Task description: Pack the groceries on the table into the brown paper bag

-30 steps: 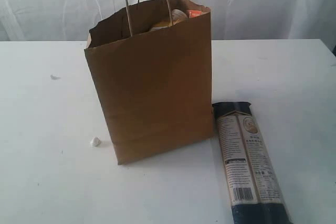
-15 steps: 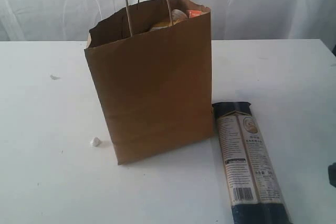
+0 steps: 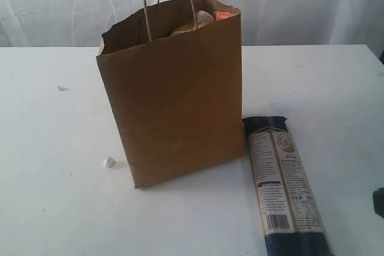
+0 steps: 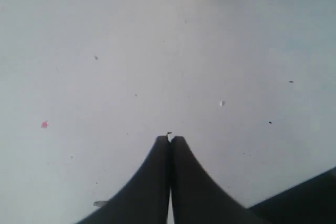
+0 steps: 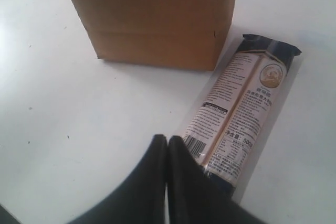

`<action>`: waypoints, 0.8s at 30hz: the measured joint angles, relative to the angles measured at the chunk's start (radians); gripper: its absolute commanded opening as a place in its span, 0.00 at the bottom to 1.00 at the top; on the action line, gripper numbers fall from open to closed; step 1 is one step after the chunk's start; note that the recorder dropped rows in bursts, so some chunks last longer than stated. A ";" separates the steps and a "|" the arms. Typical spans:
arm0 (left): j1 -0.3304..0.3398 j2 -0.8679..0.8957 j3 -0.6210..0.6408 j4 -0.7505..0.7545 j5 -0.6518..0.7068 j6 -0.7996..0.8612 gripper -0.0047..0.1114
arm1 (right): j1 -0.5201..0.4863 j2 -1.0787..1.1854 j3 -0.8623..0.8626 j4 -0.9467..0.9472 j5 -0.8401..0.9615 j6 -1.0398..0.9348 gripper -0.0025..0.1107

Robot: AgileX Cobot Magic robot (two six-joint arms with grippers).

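Compared with one second earlier, a dark shape (image 3: 378,202) now shows at the right margin of the exterior view, above the table's (image 3: 54,208) near right corner; what it belongs to cannot be told. The brown paper bag (image 3: 174,94) and the long dark pasta pack (image 3: 285,184) have not shifted. The bag stands upright around the middle of the table, with groceries (image 3: 195,21) showing above its ragged rim. The pack lies flat toward the near edge, its far end just beside the bag's right bottom corner. A white crumb (image 3: 108,162) lies near the bag's left bottom corner. Only the exterior view shows the bag's handles and contents. Only the wrist views show the jaws: the left gripper (image 4: 170,139) has its jaws together, holding nothing, over bare table with a corner of the bag beyond. The right gripper (image 5: 167,138), jaws likewise together and empty, is beside the pack's barcode end.
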 measured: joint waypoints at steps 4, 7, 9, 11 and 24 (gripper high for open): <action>0.000 0.146 0.000 0.004 -0.087 -0.010 0.48 | 0.000 0.000 0.000 0.004 0.000 0.000 0.02; 0.000 0.238 0.000 0.037 -0.202 -0.075 0.58 | 0.000 0.000 0.000 0.009 0.000 0.000 0.02; 0.000 0.323 -0.002 0.141 -0.307 -0.223 0.59 | 0.000 0.000 0.000 0.015 0.004 0.000 0.02; 0.000 0.385 -0.002 0.232 -0.351 -0.326 0.59 | 0.000 0.000 0.000 0.024 0.006 0.000 0.02; 0.002 0.806 -0.011 0.365 -0.774 -0.532 0.59 | 0.000 0.000 0.000 0.030 0.006 0.000 0.02</action>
